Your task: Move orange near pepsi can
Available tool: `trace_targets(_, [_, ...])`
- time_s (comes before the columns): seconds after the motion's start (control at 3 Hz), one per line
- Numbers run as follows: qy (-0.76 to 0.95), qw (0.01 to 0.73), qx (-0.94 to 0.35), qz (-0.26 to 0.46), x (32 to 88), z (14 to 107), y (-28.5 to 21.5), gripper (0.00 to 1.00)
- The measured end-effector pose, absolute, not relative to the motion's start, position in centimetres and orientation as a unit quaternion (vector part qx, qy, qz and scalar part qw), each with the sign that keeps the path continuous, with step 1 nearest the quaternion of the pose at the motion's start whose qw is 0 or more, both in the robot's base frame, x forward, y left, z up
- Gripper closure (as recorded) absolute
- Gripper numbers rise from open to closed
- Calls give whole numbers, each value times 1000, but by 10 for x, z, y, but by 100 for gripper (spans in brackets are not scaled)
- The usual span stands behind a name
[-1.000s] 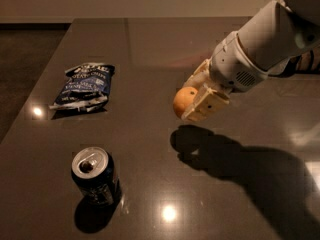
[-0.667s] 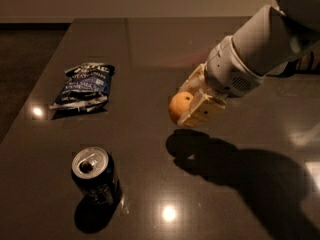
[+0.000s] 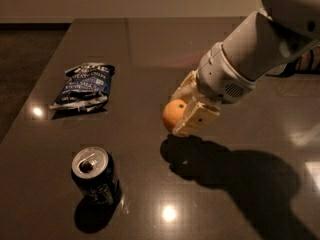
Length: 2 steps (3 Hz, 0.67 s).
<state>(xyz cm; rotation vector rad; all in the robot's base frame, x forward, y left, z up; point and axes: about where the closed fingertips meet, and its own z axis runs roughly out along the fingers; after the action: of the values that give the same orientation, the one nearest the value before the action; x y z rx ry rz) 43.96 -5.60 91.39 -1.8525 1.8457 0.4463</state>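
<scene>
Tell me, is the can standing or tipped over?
Upright: the pepsi can shows its silver top facing up. The gripper, off to the side, holds the orange above the table.

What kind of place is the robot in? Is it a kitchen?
Probably an office snack area or a lab, but it's hard to say. There's a dark shiny table with a chip bag and a pepsi can. The robot's hand holds an orange above the table's middle.

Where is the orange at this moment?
In the camera view, the orange is mid-frame, held in the gripper above the table, right of the pepsi can.
</scene>
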Motion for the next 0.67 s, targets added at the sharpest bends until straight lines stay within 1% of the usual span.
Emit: trace_targets(0.67, [643, 205, -718, 172, 406, 897, -47, 100])
